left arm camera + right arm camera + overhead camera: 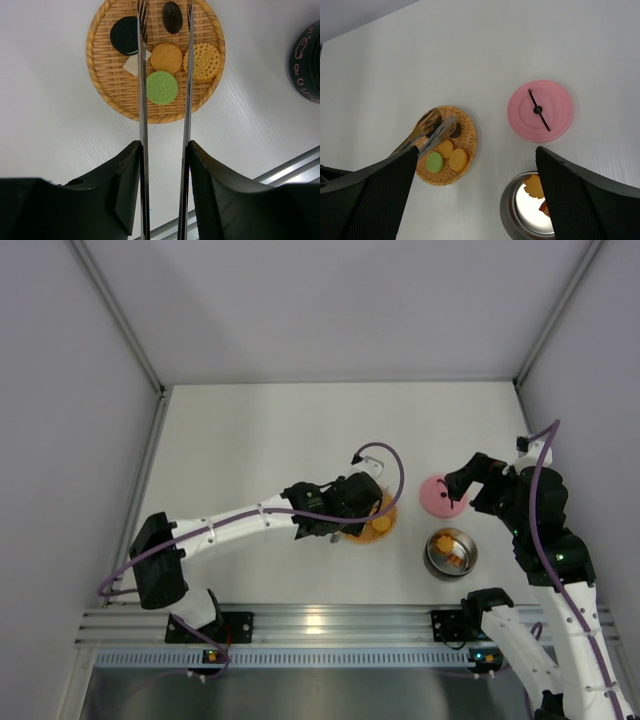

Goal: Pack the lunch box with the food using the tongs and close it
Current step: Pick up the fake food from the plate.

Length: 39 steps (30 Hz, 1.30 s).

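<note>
With our left fingers (125, 172) clamped on the long silver metal tongs (142, 100) over the round woven mat (102, 67) and our right fingers (585, 200) wide open, we should lower squarely around the dark oval piece (166, 58), then squeeze gently.

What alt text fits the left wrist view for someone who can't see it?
The left gripper grips the silver tongs, whose two arms stand apart and reach out over a woven mat. On the mat lie a green piece, an orange piece, a yellow biscuit, a black round piece and a dark oval piece.
</note>
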Each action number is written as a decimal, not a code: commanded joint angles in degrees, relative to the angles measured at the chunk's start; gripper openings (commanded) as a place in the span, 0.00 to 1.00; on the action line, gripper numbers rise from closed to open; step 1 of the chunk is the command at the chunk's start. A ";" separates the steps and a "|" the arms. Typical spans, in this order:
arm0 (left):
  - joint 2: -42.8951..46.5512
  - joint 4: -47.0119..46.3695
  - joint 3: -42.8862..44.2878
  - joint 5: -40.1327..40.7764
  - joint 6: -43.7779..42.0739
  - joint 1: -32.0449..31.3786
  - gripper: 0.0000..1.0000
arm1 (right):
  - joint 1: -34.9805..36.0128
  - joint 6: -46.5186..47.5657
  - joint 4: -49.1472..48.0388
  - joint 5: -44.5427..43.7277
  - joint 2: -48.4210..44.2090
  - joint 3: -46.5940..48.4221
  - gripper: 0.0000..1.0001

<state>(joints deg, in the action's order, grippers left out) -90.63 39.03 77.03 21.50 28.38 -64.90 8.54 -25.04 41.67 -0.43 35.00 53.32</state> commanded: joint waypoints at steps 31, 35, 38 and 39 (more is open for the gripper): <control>0.27 -4.92 -1.19 -3.56 -1.22 0.04 0.21 | -0.98 1.39 1.13 -0.81 -0.99 0.99 0.99; 3.00 -7.37 -0.57 -5.41 -1.93 -0.83 0.21 | -0.98 1.66 1.48 0.16 -0.38 1.70 0.99; 4.14 -8.44 1.00 -6.82 -3.59 -2.93 0.21 | -0.98 1.83 1.40 1.83 -0.02 1.88 0.99; 4.23 -8.61 1.53 -6.99 -4.03 -3.64 0.21 | -0.98 1.75 1.22 2.01 0.15 1.88 1.00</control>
<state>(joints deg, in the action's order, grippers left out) -89.93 35.64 75.50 16.23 26.48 -66.26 8.54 -24.38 41.85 0.30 34.72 53.30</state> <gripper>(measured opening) 0.334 0.993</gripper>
